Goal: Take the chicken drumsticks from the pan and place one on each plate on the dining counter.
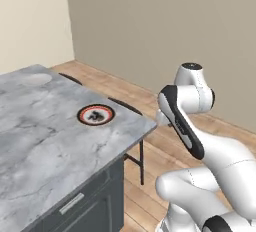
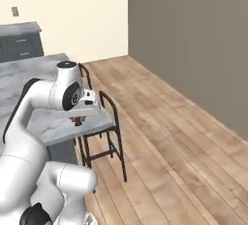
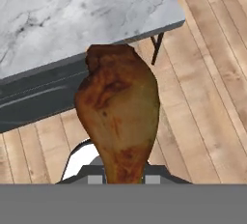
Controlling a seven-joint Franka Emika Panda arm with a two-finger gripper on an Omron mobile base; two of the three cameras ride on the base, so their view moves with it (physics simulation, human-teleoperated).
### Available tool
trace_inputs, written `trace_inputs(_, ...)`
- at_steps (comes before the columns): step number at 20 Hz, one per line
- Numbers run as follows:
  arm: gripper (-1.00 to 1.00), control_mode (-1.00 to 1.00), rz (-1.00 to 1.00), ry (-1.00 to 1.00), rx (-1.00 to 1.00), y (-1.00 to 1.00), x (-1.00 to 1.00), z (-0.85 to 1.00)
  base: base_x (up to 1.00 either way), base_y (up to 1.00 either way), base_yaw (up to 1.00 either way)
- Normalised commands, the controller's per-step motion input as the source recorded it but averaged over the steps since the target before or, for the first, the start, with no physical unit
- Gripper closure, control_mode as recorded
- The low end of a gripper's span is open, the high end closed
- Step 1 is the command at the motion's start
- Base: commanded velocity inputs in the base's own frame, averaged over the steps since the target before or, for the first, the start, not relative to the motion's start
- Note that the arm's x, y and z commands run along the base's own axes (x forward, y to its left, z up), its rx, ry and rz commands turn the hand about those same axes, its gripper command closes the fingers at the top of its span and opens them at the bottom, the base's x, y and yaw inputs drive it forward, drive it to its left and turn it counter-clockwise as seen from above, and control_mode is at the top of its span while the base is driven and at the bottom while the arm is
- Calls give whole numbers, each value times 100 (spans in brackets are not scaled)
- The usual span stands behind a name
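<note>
Already you have one drumstick clenched in the gripper beside the dining counter, and the red-rimmed plate appears to be empty.

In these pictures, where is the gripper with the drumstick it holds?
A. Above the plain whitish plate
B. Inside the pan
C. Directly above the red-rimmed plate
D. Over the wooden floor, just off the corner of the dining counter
D: in the hand view the drumstick hangs before floor planks, with the dining counter edge beyond it.
</note>
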Motion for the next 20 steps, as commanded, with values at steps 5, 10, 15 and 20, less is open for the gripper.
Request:
trace_inputs(5, 100, 100, 0, 0, 0, 0, 0, 0, 58, -14, 70)
trace_inputs(10, 100, 100, 0, 0, 0, 0, 0, 0, 73, -39, 23)
trace_inputs(15, 100, 100, 0, 0, 0, 0, 0, 0, 83, -33, 25)
trace_inputs(20, 100, 100, 0, 0, 0, 0, 0, 0, 39, -4, 18)
